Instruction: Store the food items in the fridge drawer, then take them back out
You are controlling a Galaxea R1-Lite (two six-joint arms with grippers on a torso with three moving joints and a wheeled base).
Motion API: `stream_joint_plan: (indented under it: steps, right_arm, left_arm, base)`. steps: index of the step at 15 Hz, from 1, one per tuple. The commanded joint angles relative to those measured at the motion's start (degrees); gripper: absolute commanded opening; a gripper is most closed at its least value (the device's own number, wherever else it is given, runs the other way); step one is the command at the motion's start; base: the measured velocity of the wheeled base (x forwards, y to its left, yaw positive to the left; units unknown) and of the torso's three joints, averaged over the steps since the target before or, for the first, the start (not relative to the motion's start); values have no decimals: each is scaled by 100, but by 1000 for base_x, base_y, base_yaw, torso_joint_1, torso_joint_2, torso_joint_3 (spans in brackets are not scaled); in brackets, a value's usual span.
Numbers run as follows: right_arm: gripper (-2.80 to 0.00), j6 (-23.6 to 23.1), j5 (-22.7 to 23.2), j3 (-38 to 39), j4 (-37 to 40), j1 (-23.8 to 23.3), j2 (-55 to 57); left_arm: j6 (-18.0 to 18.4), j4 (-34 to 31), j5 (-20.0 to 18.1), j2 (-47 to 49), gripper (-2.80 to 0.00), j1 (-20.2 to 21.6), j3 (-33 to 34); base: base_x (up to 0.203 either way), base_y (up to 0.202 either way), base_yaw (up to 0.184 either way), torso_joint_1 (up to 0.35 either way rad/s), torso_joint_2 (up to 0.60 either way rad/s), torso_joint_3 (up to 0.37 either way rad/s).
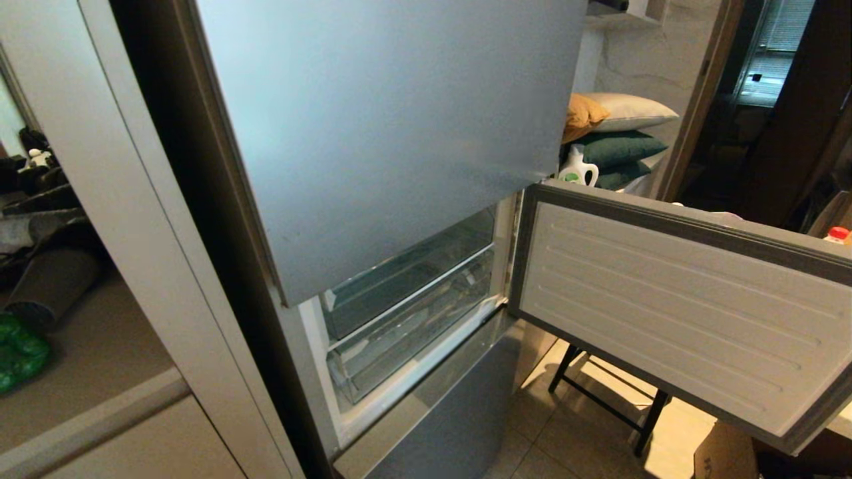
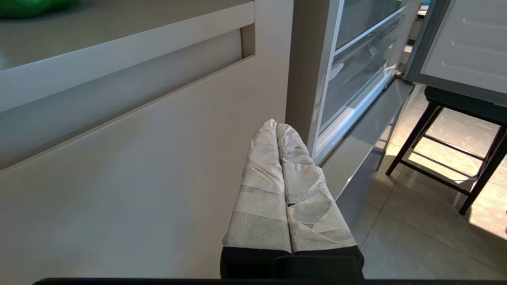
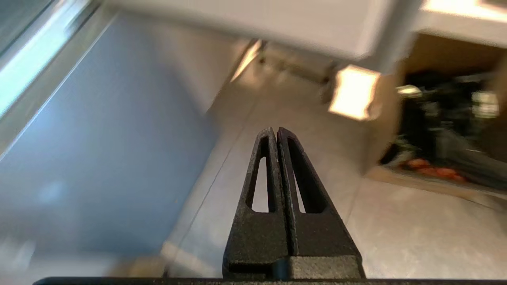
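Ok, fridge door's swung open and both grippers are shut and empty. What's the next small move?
Probably bring the right gripper up to the front of the fridge drawer and open it. The door stands open, the clear drawer sits pushed in, and neither gripper holds anything; the left gripper hangs by the cabinet.

Silver-grey fridge (image 1: 386,133); its open door (image 1: 679,313) shows a white ribbed lining. Clear fridge drawer (image 1: 413,332). Beige cabinet (image 2: 119,178). Green lump (image 1: 20,352) at nine o'clock. White-wrapped left gripper (image 2: 276,126); black right gripper (image 3: 275,130).
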State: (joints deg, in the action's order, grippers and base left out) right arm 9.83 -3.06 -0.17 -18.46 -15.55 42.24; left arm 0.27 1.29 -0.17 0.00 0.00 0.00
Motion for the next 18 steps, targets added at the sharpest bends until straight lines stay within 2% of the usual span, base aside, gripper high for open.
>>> stream_joint_plan:
  steps: [1,3,5,8,10,12,14,18]
  right_arm:
    - [-280,-32,6,-41,-115,-698,43]
    - [-280,-81,62,-239,-184,-1670,137]
    - [-280,-113,298,-576,-223,-2835,351]
    - [-280,-261,1113,-1081,-245,-4579,903]
    - [-280,-388,1659,-1450,-256,-5470,1495]
    - [-280,-485,1924,-1789,-288,-5753,2172]
    - [-280,-539,2001,-2064,-458,-5825,2882]
    - [-280,-630,2153,-2523,-1496,-5843,4118]
  left_arm:
    - [0,3,-1,9,-280,0,62]
    - [0,3,-1,9,-280,0,62]
    - [0,3,-1,9,-280,0,62]
    - [0,3,-1,9,-280,0,62]
    - [0,3,-1,9,-280,0,62]
    - [0,3,-1,9,-280,0,62]
    - [0,3,-1,9,-280,0,62]
    - [0,3,-1,9,-280,0,62]
  base:
    - [0,0,0,0,0,0]
    - [0,0,0,0,0,0]
    - [0,0,0,0,0,0]
    - [0,0,0,0,0,0]
    - [0,0,0,0,0,0]
    - [0,0,0,0,0,0]
    - [0,0,0,0,0,0]
    - [0,0,0,0,0,0]
